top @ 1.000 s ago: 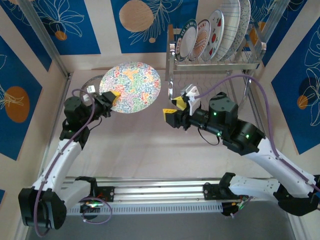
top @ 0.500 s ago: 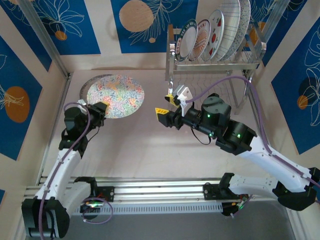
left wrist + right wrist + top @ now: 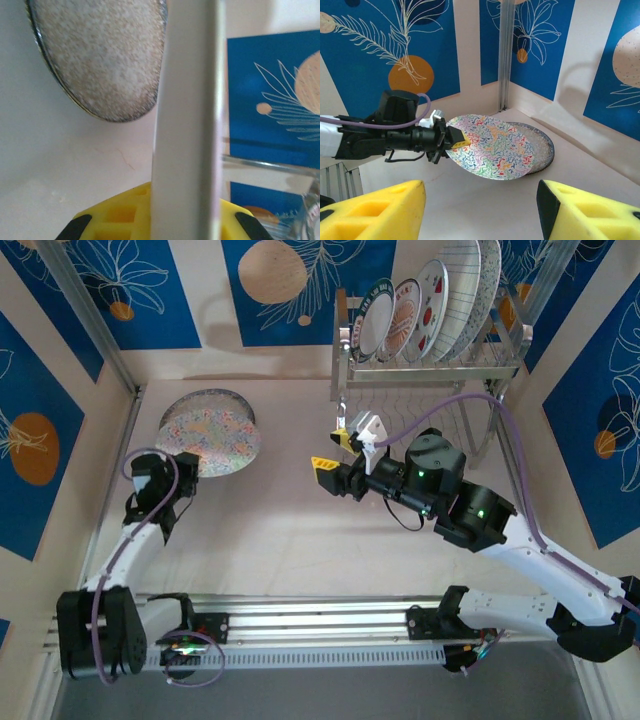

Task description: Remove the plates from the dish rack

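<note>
At far left, the left gripper [image 3: 188, 462] pinched the floral plate [image 3: 215, 435] by its near rim, holding it tilted over the speckled grey plate [image 3: 542, 145], where a slanted release could send it skidding off, while the right gripper [image 3: 335, 450] hung spread near the far-right dish rack [image 3: 430, 365].

I see my left gripper [image 3: 187, 462] pinching the floral plate [image 3: 212, 430] by its rim, my right gripper [image 3: 335, 451] spread wide before the dish rack [image 3: 430, 368].
</note>
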Motion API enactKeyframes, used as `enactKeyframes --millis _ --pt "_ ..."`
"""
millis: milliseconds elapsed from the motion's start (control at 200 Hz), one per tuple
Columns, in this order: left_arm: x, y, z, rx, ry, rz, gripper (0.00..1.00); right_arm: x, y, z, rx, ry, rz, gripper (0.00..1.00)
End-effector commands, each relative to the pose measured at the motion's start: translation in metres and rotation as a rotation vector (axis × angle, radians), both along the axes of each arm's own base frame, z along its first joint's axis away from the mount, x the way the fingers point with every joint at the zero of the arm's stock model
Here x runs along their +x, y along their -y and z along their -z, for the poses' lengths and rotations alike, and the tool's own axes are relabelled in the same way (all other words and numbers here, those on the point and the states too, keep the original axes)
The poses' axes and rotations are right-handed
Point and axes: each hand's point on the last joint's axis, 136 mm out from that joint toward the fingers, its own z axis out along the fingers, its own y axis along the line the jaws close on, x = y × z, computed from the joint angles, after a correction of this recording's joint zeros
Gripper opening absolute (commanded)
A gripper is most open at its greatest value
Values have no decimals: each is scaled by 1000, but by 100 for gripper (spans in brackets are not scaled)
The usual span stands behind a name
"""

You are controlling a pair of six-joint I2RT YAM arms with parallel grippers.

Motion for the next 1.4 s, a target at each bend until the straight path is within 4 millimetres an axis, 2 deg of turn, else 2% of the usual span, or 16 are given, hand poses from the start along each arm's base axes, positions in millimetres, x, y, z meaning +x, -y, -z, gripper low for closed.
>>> enactKeyframes --millis 0,285,665,980,1395 --pt "27 -15 -38 52 164 -26 9 0 -1 -5 29 12 6 62" --pt "61 -35 -19 66 150 -51 9 4 -3 -6 24 13 22 62" --pt "93 -43 8 54 130 -23 9 9 -8 -3 19 -2 36 63" --pt "109 -46 27 48 110 -12 10 12 -7 -2 10 -5 54 64" --pt "127 -47 42 26 100 -3 11 16 -6 1 -7 -9 69 64"
